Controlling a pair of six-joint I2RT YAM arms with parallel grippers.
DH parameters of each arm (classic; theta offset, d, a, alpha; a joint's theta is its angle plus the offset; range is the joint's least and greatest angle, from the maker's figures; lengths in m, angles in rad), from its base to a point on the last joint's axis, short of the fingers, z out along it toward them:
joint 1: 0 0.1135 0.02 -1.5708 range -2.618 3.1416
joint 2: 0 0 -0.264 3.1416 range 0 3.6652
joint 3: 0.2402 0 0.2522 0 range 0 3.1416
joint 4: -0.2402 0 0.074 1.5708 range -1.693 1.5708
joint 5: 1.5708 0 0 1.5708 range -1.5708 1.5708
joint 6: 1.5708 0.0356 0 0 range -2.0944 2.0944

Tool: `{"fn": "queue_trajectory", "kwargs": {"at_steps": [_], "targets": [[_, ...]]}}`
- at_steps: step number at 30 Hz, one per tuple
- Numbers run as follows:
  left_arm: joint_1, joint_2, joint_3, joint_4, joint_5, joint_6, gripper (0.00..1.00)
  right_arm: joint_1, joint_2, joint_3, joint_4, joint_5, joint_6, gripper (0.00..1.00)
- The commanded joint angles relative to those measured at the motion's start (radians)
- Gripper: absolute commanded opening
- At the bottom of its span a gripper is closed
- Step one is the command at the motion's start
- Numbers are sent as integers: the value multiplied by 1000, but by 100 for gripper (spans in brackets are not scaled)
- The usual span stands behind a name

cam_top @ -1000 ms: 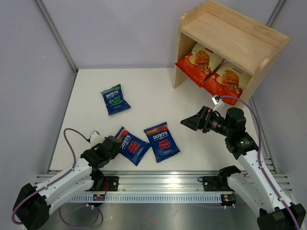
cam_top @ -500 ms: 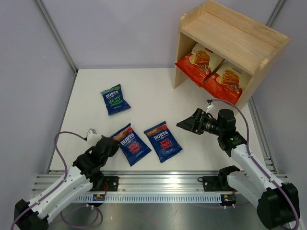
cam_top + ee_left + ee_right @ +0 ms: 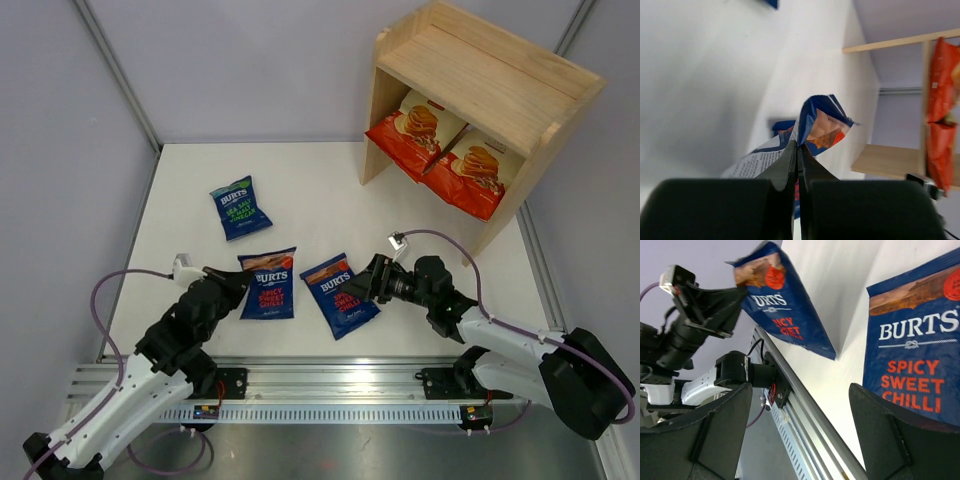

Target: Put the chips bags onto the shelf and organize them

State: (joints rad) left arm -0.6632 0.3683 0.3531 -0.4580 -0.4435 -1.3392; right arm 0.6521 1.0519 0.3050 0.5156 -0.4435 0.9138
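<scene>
My left gripper [image 3: 234, 284] is shut on the top corner of a dark blue red-lettered Burts bag [image 3: 268, 283], which hangs lifted off the table; in the left wrist view the fingertips [image 3: 799, 147] pinch its edge [image 3: 821, 122]. My right gripper [image 3: 363, 287] is open and held well above a second red-lettered Burts bag [image 3: 338, 297], which lies flat [image 3: 917, 355] on the table. A green-lettered Burts bag [image 3: 239, 208] lies farther back. Two cream-and-red Cassava bags [image 3: 412, 127] [image 3: 473, 172] lean in the lower tier of the wooden shelf [image 3: 490, 72].
A metal rail [image 3: 330, 375] with both arm bases runs along the table's near edge. Grey walls close the left side and the back. The shelf's top tier [image 3: 470, 60] holds nothing. The right arm's cable [image 3: 440, 236] loops above the table.
My left gripper closed on the Burts bag's corner and lifted and turned it. The right arm swung down and left to the second Burts bag, its jaws narrowing slightly.
</scene>
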Motion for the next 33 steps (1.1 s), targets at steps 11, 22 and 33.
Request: {"fn": "queue_trajectory", "kwargs": {"at_steps": [11, 22, 33], "targets": [[2, 102, 250, 289, 250, 58, 0, 162, 180, 38, 472, 89, -217, 84], [-1, 121, 273, 355, 411, -54, 0, 165, 301, 157, 647, 13, -230, 78], [1, 251, 497, 283, 518, 460, 64, 167, 205, 191, 623, -126, -107, 11]]}}
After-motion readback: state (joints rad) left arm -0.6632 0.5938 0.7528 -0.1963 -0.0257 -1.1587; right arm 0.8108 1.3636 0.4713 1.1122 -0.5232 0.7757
